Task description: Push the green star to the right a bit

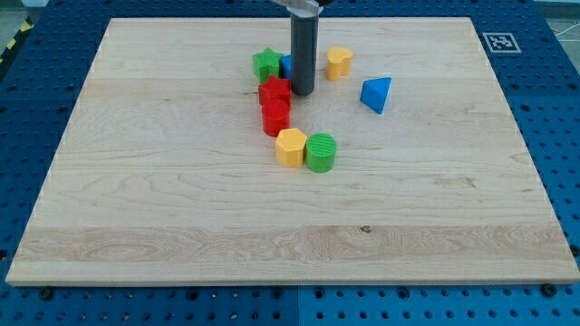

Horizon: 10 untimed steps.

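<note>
Green star (pixel 265 63) sits near the board's (pixel 181 226) top, just left of the rod's tip (pixel 302 93), a blue block (pixel 285 65) wedged between them. Two red blocks (pixel 275 104) crowd the tip's lower left; yellow (pixel 291 147) and green (pixel 321 152) blocks lie below. Another yellow block (pixel 339 63) and a blue pyramid (pixel 377 94) stand to its right. No jaws: the bare rod holds nothing.

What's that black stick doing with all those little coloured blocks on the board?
It is a robot arm's rod, and its job is to nudge the green star a little to the view's right. My tip rests on the wooden board to the right of the star, with a partly hidden blue block between them and red blocks just below-left. The push has not visibly begun.
</note>
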Each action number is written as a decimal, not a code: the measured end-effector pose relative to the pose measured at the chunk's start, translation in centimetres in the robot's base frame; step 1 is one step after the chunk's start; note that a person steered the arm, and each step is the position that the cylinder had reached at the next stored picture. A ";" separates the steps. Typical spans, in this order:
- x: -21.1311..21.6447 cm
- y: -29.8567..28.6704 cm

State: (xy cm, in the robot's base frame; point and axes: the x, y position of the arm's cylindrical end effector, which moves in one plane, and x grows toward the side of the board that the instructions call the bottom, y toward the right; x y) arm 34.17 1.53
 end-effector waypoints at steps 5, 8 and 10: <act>-8.2 3.6; -9.3 -3.0; -7.7 -8.5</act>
State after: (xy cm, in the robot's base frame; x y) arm 26.43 -7.00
